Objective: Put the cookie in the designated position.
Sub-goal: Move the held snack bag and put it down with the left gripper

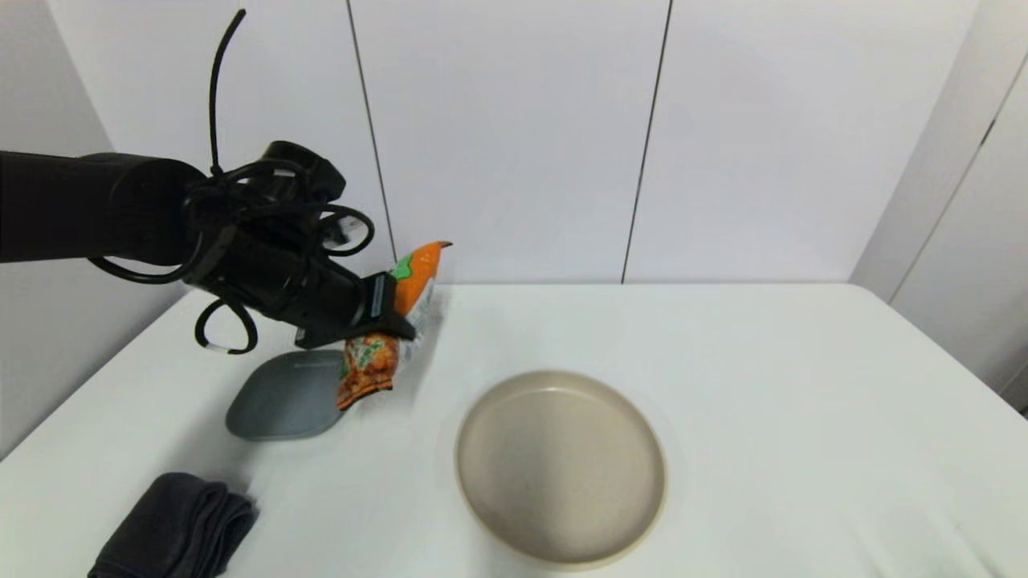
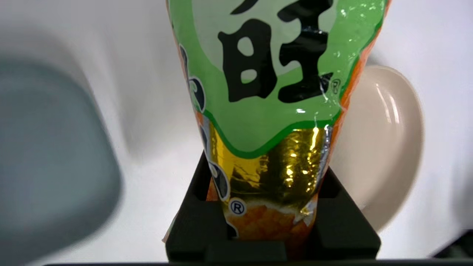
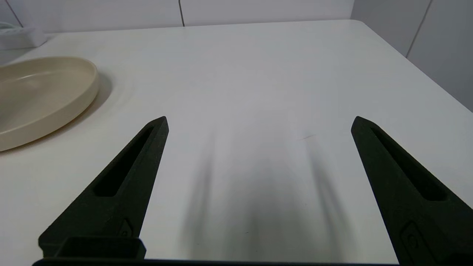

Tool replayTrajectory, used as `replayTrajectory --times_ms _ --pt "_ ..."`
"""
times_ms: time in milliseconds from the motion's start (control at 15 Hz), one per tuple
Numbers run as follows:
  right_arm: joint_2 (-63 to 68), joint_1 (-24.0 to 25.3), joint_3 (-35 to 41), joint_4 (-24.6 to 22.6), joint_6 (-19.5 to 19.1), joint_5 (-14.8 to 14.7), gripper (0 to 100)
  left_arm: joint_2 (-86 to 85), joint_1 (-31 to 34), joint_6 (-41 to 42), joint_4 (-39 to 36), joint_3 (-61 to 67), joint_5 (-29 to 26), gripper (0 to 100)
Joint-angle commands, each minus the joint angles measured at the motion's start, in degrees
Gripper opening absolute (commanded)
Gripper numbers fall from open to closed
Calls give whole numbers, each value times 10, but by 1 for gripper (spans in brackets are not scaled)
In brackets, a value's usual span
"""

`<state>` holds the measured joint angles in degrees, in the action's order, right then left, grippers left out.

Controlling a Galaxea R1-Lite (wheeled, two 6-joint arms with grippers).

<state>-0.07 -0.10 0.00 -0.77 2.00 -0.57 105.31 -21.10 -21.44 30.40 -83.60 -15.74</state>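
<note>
While my left tool point(image 1: 385, 309) pinches the one cookie point(image 1: 377, 353) above the tabletop point(image 1: 763, 361), the packet hangs tilted from my fingers point(image 2: 192, 221). One grey dish point(image 1: 281, 397) sits at its seven o'clock, one beige plate point(image 1: 560, 466) at four, one dark cloth point(image 1: 173, 526) nearest me. My right tool point(image 3: 258, 122) rests spread.

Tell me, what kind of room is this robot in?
Probably a test room or lab, not a real kitchen. The white table stands against bare white wall panels and holds only a few props: a beige plate, a grey dish, a dark cloth, and a snack packet held up by the left claw.
</note>
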Motion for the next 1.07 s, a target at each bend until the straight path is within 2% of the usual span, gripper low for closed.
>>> replayTrajectory --times_ms 67,267,333,800,867,1067 --pt "0 0 1 0 0 0 100 -27 -11 -46 1 63 -1 0" --pt "0 0 1 0 0 0 100 -34 -12 -46 -2 82 -1 0" --pt "0 0 1 0 0 0 100 -36 -13 -47 -2 82 -1 100" --pt "0 0 1 0 0 0 100 -91 -28 -16 -3 111 -1 100" --pt "0 0 1 0 0 0 100 -114 -29 14 -3 134 -1 100" --pt "0 0 1 0 0 0 100 -225 -10 174 -8 228 0 100"
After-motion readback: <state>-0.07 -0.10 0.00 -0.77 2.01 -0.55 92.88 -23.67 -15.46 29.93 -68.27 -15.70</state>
